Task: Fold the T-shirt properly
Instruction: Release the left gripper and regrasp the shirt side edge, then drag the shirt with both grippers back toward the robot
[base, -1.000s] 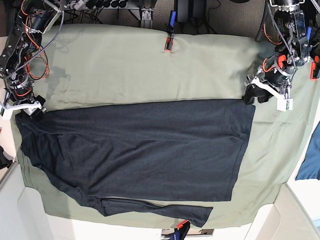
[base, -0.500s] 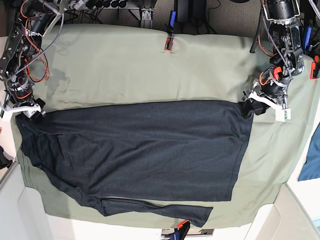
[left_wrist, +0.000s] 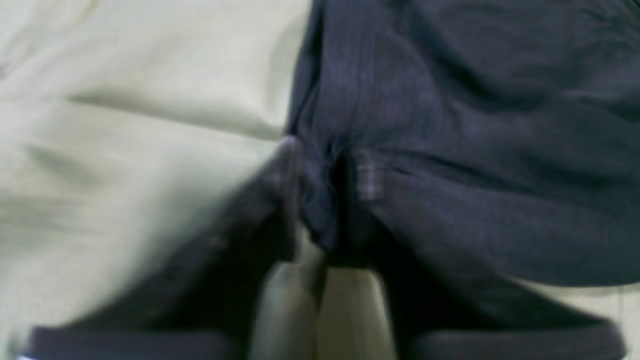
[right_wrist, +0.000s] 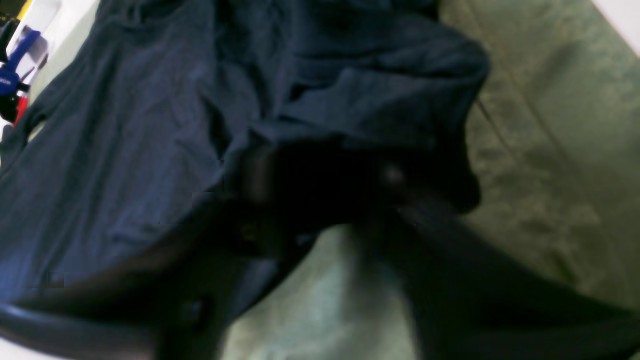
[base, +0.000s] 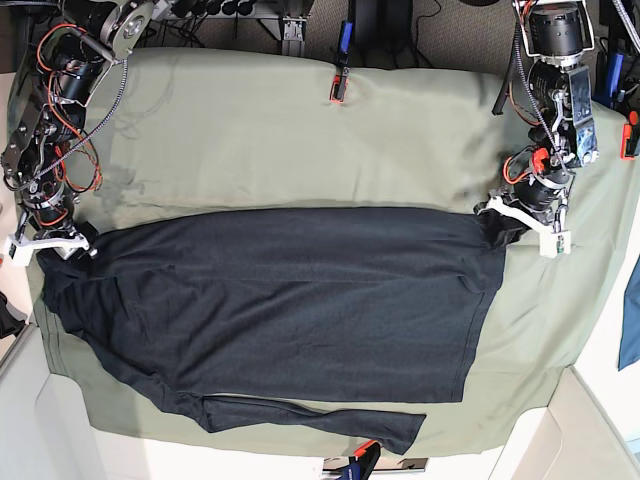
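Dark navy knit, the T-shirt (base: 270, 300) lies spread across the olive-green cloth sheet (base: 260, 130) that covers your worktop, its long axis running side to side in the base view, with one long sleeve (base: 310, 418) trailing along the near edge.

Your two arms stand at opposite ends of the shirt's far edge. The left end effector (base: 503, 222) is at that view's right, on the far corner of the hem end; the right end effector (base: 62, 243) is at that view's left, on the far corner of the shoulder end. From both, the body of the shirt lies toward the near side of the worktop, so any fold you make will likely carry this far edge over toward the near one. Neither arm is nearer than the other: each sits on its own corner.

Your left wrist view shows the left end effector (left_wrist: 325, 200) still closing, partly open, on a bunch of navy fabric, a stitched hem fold lying between its fingers (left_wrist: 280, 200), with the sheet pale beside it.

Your right wrist view is darker and blurred. The right end effector (right_wrist: 320, 190) has shirt fabric gathered and draped over it, and it appears to be still closing on that corner, though its jaws are mostly hidden in shadow.
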